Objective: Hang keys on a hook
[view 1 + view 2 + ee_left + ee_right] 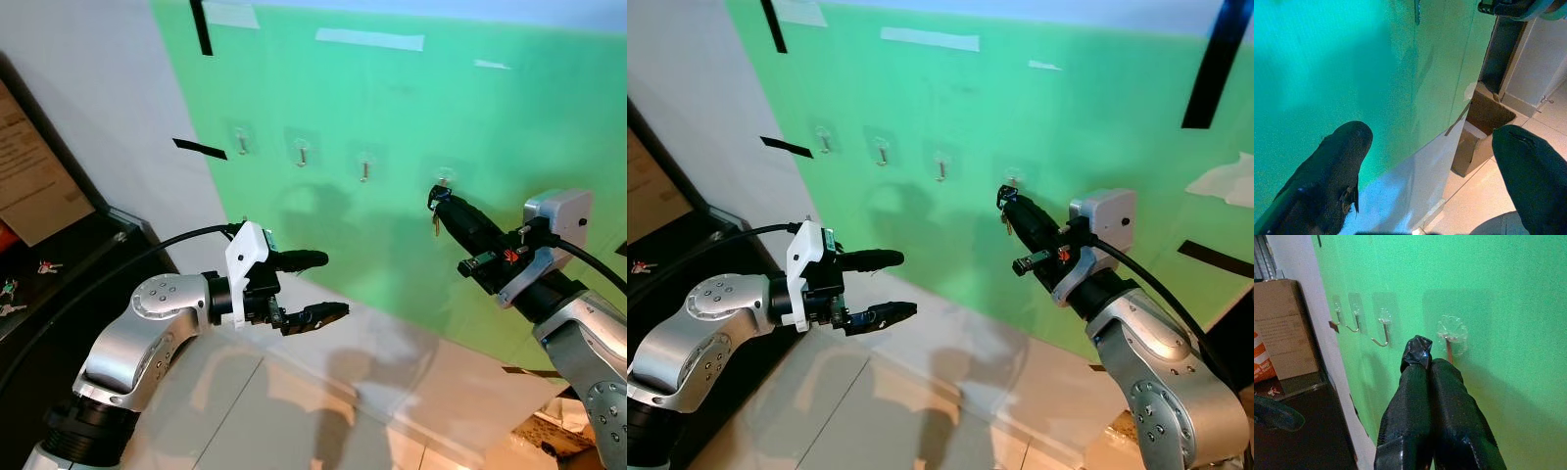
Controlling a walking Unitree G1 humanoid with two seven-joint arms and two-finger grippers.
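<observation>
Four clear stick-on hooks run in a row across the green wall [392,88]. My right gripper [440,201] is raised to the rightmost hook [445,177] and is shut on the keys [435,224]. The black key head [1418,350] pokes out of the closed fingertips, just beside the hook's metal stem [1449,348]; whether they touch is unclear. A small key dangles below the fingertips. My left gripper [333,284] is held out at waist height, away from the wall, open with nothing between its fingers.
The other hooks [302,153] hang bare to the left. A dark cabinet [59,284] with a cardboard box [29,166] and small keys [44,266] stands at far left. Another cardboard box [1484,132] sits on the tiled floor by the wall.
</observation>
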